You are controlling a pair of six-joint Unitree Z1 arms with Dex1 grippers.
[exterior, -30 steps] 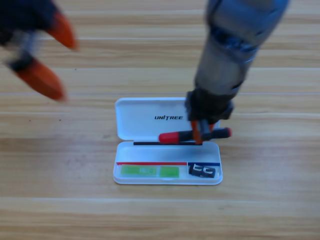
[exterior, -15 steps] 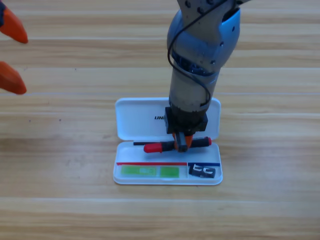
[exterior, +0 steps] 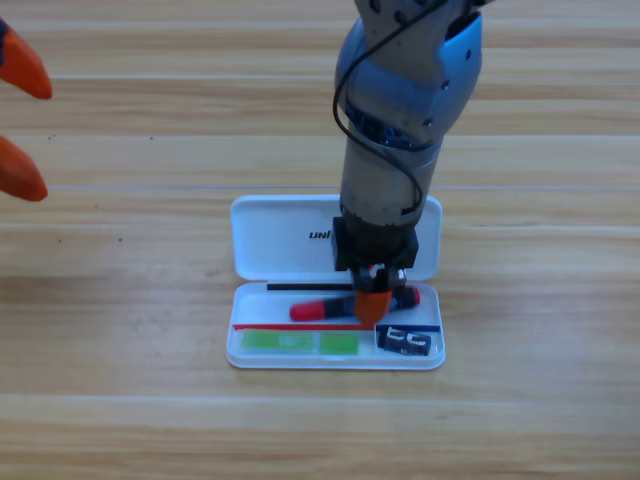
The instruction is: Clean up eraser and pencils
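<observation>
Right gripper [exterior: 374, 300] releases the red black-capped pencil stick [exterior: 325, 309] inside the white plastic case [exterior: 262, 355]; left gripper [exterior: 18, 125] waits at 9 o'clock, jaws apart.

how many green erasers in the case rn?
2. Both lie side by side in the front tray of the white case: left green eraser, right green eraser, left of the black block. None seem hidden.

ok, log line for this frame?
right claw at red pencil over white case tray | left claw waiting, left edge | eraser in case
</observation>
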